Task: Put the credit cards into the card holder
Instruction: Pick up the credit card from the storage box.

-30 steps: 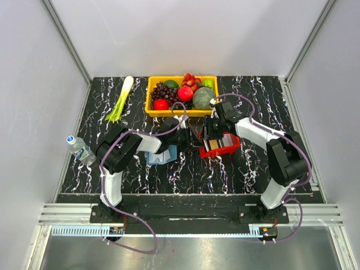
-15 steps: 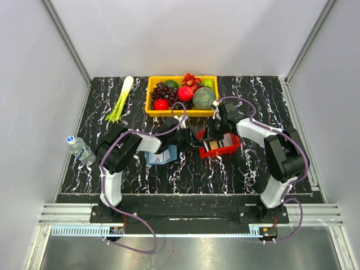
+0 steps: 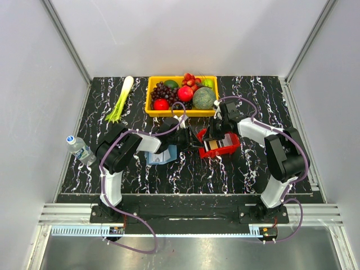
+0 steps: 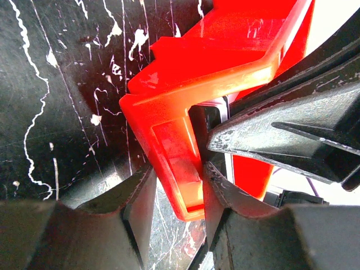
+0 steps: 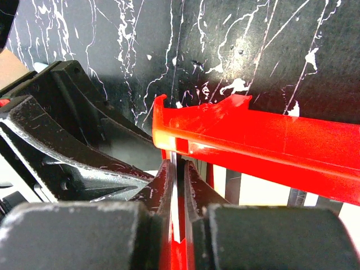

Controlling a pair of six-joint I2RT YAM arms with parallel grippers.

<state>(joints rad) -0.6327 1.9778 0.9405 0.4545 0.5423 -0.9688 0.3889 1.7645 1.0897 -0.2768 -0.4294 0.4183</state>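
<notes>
The blue card holder (image 3: 159, 157) lies under the left arm. Just beyond, the left gripper (image 4: 180, 183) clamps the red tray (image 4: 197, 73) by its wall. The right gripper (image 5: 178, 171), nearly closed, pinches a white credit card (image 5: 176, 229) (seen edge-on) inside that tray.

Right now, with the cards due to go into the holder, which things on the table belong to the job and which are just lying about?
Belongs to the job: thin plastic credit cards; flat blue wallet-like card holder; open red plastic tray holding the cards.
Just lying about: yellow plastic crate of fruit; green-and-white leek; clear plastic water bottle.
</notes>
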